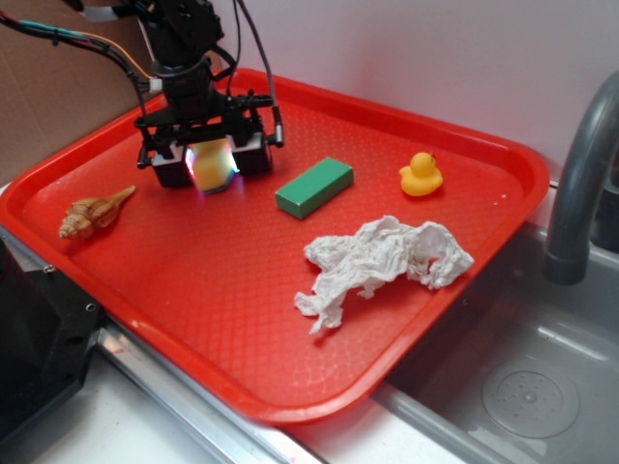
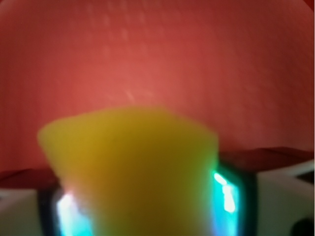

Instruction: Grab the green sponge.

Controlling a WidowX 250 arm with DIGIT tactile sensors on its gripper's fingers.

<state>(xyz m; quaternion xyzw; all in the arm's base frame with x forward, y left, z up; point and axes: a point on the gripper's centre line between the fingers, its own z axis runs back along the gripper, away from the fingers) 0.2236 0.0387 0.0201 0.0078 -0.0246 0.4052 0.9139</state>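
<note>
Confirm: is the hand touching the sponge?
Touching. In the wrist view the yellow sponge fills the space between both glowing fingers with no gap. The exterior view agrees: the hand brackets the sponge.

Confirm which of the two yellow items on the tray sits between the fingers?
The yellow sponge, at the tray's back left, between the gripper's fingers. The yellow duck sits free at the far right, past the green block.
</note>
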